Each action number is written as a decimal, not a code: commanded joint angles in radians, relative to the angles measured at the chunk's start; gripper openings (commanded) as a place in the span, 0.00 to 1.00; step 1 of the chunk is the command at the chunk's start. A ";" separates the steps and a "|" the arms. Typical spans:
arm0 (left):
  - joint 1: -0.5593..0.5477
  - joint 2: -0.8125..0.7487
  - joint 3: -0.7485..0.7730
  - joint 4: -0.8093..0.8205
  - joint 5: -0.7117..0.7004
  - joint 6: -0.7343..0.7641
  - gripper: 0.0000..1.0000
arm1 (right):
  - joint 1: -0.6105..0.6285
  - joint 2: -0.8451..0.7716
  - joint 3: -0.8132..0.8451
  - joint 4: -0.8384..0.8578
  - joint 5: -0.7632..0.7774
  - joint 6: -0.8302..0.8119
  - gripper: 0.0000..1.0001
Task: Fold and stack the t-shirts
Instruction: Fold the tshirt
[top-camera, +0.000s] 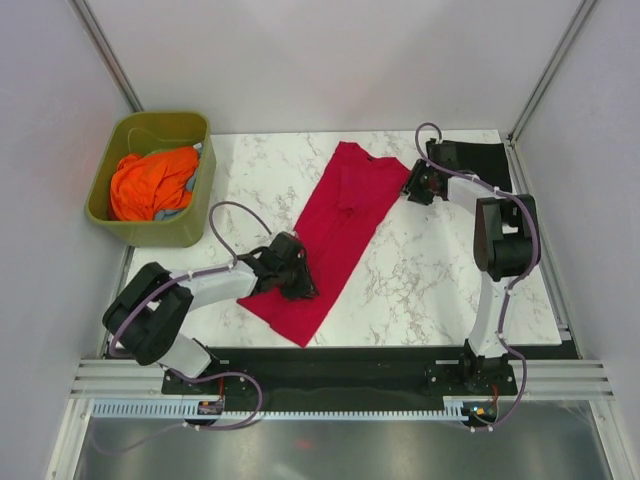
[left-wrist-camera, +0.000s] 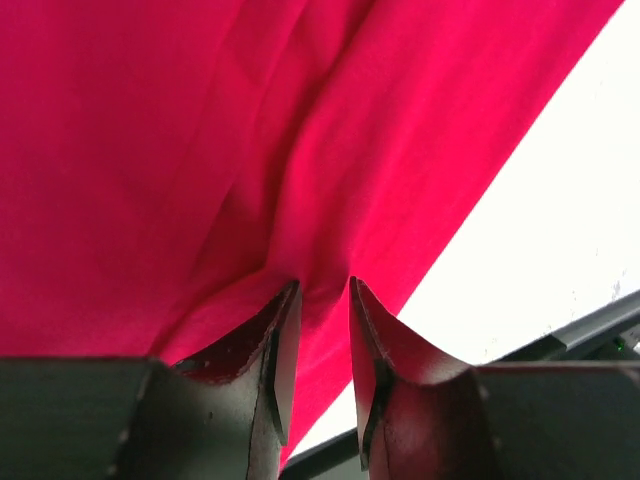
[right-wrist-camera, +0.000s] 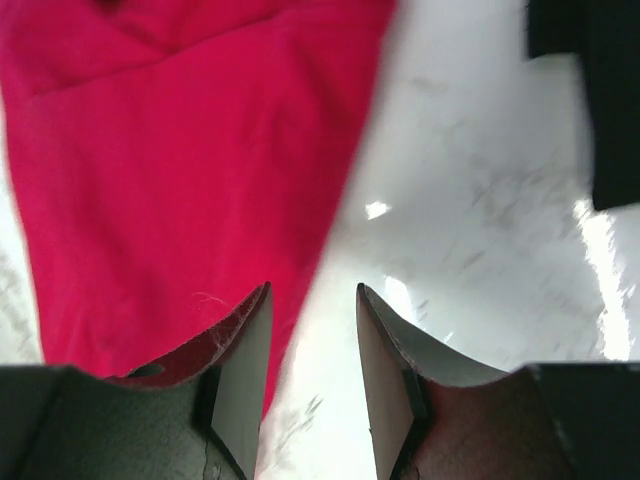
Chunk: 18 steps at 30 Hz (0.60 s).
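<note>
The crimson red t-shirt lies as a long narrow strip slanting across the marble table. My left gripper sits at the strip's near left edge. In the left wrist view the left gripper is part open over the red t-shirt, with creases running into the jaws. My right gripper is at the shirt's far right corner. In the right wrist view the right gripper is open over bare marble, with the red t-shirt's edge beside its left finger. The black t-shirt lies at the back right, partly behind the right arm.
An olive-green tub holding orange cloth stands off the table's back left corner. Walls and metal posts close in the back and sides. The black t-shirt's edge shows at the upper right of the right wrist view.
</note>
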 joint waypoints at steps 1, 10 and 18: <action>-0.115 0.003 -0.064 -0.057 -0.063 -0.133 0.35 | -0.045 0.088 0.072 0.051 -0.040 -0.035 0.48; -0.275 -0.008 0.045 -0.227 -0.172 -0.238 0.38 | -0.093 0.288 0.216 0.142 -0.164 -0.032 0.48; -0.283 -0.019 0.252 -0.348 -0.241 -0.153 0.41 | -0.091 0.345 0.262 0.169 -0.189 -0.003 0.31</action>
